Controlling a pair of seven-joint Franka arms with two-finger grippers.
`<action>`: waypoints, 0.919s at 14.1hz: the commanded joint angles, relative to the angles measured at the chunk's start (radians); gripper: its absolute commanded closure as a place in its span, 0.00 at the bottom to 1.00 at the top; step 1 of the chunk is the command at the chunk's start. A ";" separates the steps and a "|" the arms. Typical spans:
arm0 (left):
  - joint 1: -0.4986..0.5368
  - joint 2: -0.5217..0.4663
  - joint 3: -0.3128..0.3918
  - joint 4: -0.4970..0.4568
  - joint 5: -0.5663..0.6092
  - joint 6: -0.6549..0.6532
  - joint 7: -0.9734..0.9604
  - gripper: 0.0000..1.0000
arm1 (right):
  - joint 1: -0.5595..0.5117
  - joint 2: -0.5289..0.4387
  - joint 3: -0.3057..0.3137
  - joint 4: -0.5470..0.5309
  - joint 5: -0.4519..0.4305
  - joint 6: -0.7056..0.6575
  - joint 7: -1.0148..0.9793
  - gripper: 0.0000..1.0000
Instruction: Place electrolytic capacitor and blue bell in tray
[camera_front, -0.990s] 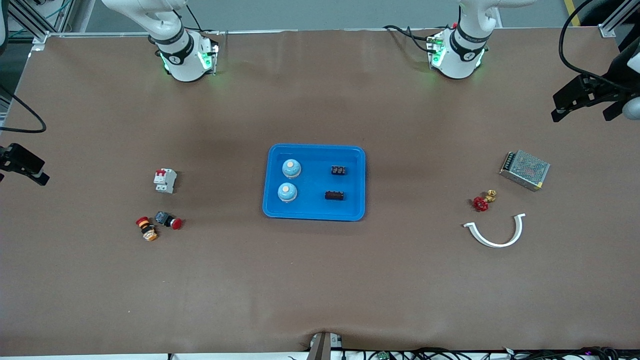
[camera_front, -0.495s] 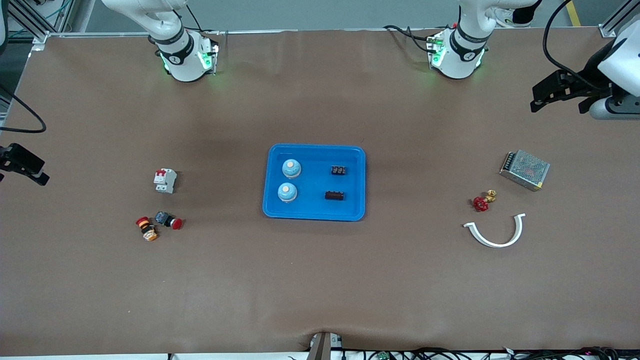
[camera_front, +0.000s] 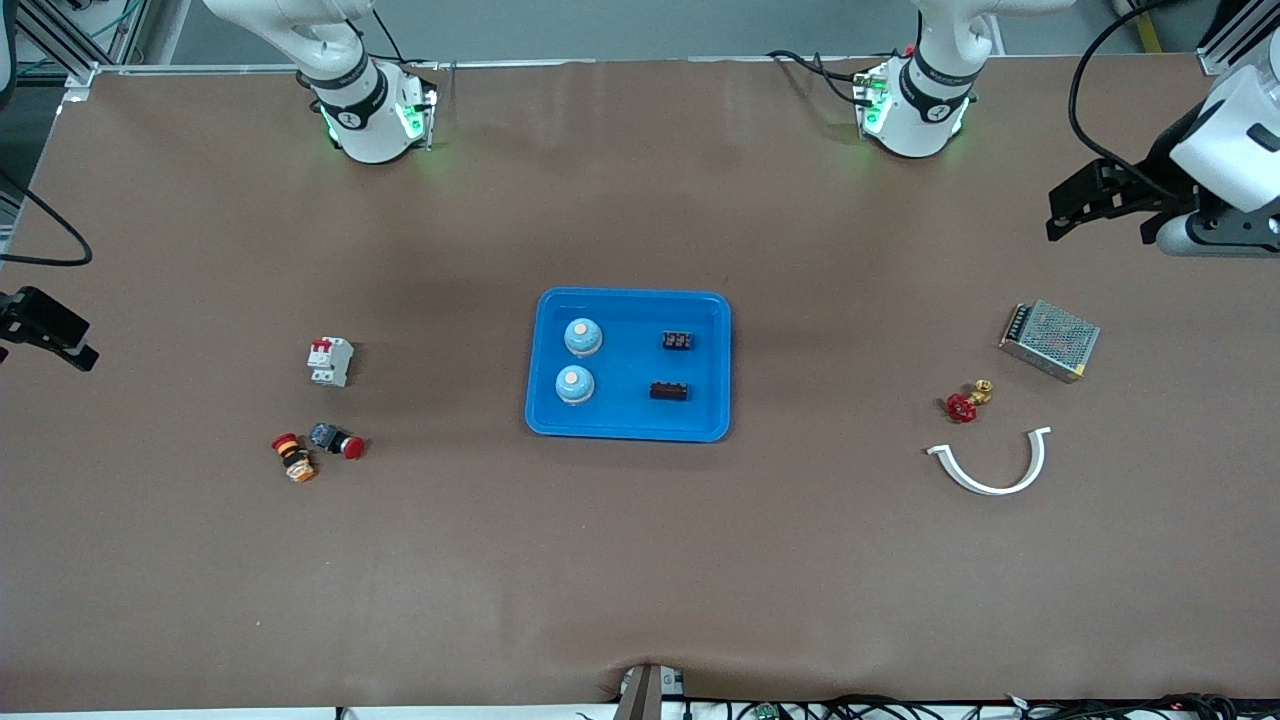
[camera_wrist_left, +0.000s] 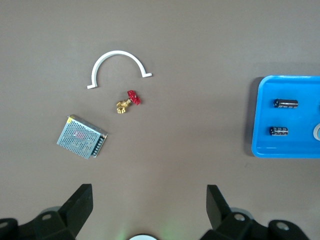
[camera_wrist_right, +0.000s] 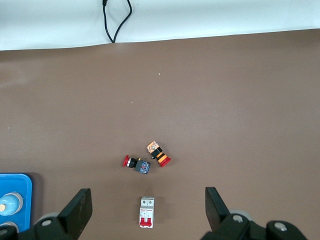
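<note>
The bright-blue tray (camera_front: 628, 422) lies in the middle of the table. In it stand two blue bells (camera_front: 582, 337) (camera_front: 574, 385), and two black electrolytic capacitors (camera_front: 677, 341) (camera_front: 669, 391) lie beside them. My left gripper (camera_front: 1100, 232) hangs open and empty over the table at the left arm's end. In its wrist view (camera_wrist_left: 148, 197) the tray (camera_wrist_left: 260, 120) and both capacitors (camera_wrist_left: 285, 103) (camera_wrist_left: 279, 131) show. My right gripper (camera_front: 45, 330) is open and empty at the right arm's end, over a white circuit breaker (camera_wrist_right: 146, 212). Its wrist view (camera_wrist_right: 147, 192) shows the tray corner (camera_wrist_right: 27, 185).
A metal power supply (camera_front: 1050, 340), a red-handled brass valve (camera_front: 965, 402) and a white curved clip (camera_front: 990, 465) lie toward the left arm's end. The circuit breaker (camera_front: 329, 361) and two red push buttons (camera_front: 338, 441) (camera_front: 292, 456) lie toward the right arm's end.
My left gripper has come down a little at the table's end, staying open. The right gripper and the things on the table have not moved.
</note>
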 joint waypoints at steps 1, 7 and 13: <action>-0.014 0.003 0.020 -0.011 -0.023 0.024 0.019 0.00 | -0.001 0.001 0.002 0.011 -0.009 -0.002 0.006 0.00; -0.004 0.028 0.029 -0.023 -0.008 0.062 0.008 0.00 | -0.001 0.001 0.002 0.011 -0.009 -0.003 0.006 0.00; -0.002 0.017 0.026 -0.019 0.076 0.105 0.017 0.00 | -0.001 0.001 0.002 0.011 -0.009 -0.002 0.006 0.00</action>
